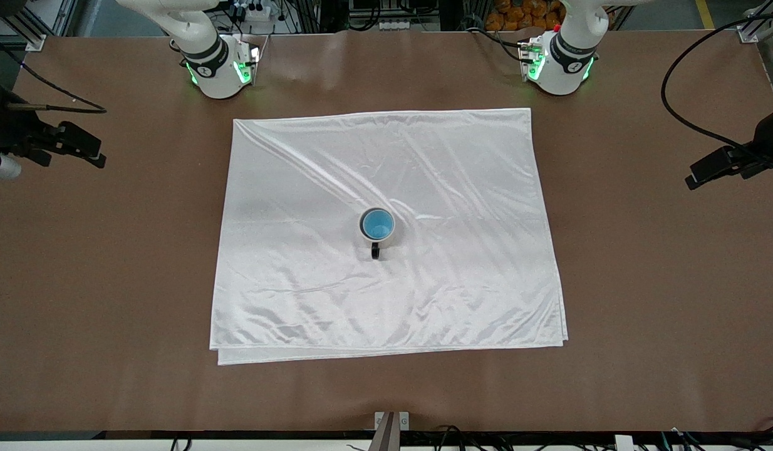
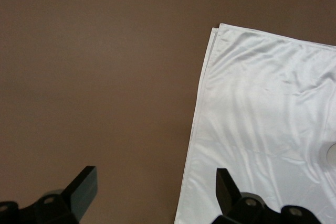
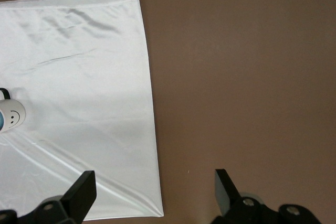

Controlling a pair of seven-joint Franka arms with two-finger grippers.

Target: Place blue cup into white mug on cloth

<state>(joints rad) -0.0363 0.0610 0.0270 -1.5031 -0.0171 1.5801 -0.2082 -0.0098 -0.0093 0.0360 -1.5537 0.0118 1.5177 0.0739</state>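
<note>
My glossy, wrinkled cloth [image 1: 386,232] holds the round mug [image 1: 378,227] with the tapered blue cup [image 1: 378,223] inside, well apart from my left gripper [image 2: 152,192] and right gripper [image 3: 155,195], both spread wide and waiting.

Front view: high, faces arm bases. 2 wrist views look down; all share cloth [image 1: 386,232] edges.
</note>
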